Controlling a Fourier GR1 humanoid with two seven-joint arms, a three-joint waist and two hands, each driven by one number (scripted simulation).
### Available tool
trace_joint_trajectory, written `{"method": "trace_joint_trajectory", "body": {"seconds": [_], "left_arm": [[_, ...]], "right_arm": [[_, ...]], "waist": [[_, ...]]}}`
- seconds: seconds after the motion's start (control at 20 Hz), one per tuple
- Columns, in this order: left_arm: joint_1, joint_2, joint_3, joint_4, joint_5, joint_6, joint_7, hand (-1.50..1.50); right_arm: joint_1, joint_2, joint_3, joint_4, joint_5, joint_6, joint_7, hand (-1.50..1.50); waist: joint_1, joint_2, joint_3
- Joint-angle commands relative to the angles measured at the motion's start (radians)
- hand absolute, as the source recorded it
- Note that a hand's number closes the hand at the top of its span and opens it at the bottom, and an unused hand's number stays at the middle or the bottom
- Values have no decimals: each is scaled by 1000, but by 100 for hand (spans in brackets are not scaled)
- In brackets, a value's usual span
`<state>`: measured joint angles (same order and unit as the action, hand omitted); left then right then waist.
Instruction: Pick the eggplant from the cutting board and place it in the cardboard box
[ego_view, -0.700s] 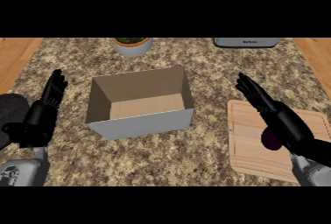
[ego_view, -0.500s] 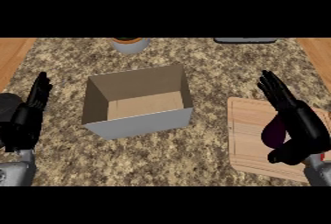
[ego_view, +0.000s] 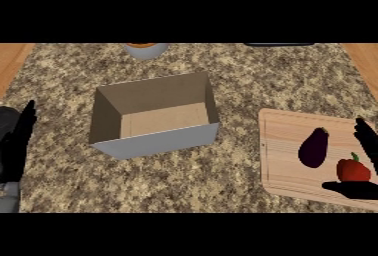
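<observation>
1. Right of the cardboard box (ego_view: 159, 141), the eggplant (ego_view: 314, 147) is lying on the cutting board (ego_view: 284, 150). That means the pick hasn't happened, and you're basically at step zero.
2. Your right hand (ego_view: 367, 142) is further right of the box than the eggplant, at the far edge of the board. Its fingers are straight and its thumb is spread out low. It's open, holding nothing, and I don't see it touching the eggplant.
3. Heads up: a red pepper-looking thing (ego_view: 353, 170) sits on the same board, just beside the eggplant on the side away from the box. It's between your hand and the target, so I'd guess it could get bumped when you close in.
4. The box is upright on the desk (ego_view: 244, 85) with its top open, and I can't see anything inside it.
5. Your left hand (ego_view: 18, 145) is off to the left of the box at the view's edge, open with fingers up, just resting.
6. What's left is pretty much everything: grab the eggplant, lift it, carry it left over the box and let it go inside.
7. Past the box there's a potted plant, well out of your way.
</observation>
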<state>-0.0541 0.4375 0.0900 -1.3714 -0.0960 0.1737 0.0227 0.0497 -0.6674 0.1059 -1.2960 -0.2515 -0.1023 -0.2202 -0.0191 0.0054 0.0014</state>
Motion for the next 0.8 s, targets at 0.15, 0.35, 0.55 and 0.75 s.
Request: {"method": "trace_joint_trajectory", "body": {"seconds": [0.15, 0.35, 0.55, 0.75], "left_arm": [[-37, 4, -3, 30, -33, -22, 47, 0], [-50, -32, -32, 40, -71, 15, 42, 0], [-56, -13, -10, 61, -54, -8, 36, 0], [-85, 38, 32, 77, -22, -65, 40, 0]], "right_arm": [[7, 18, -150, 298, -42, 177, -376, -150], [-27, -130, -116, 289, 102, 119, -275, -150], [-78, -242, 3, 258, 213, 218, -119, -150], [-181, -291, 50, 305, 258, 362, -56, -150]], "waist": [[20, -4, 0], [24, -3, -1], [38, -2, -2], [40, -1, -2]]}}
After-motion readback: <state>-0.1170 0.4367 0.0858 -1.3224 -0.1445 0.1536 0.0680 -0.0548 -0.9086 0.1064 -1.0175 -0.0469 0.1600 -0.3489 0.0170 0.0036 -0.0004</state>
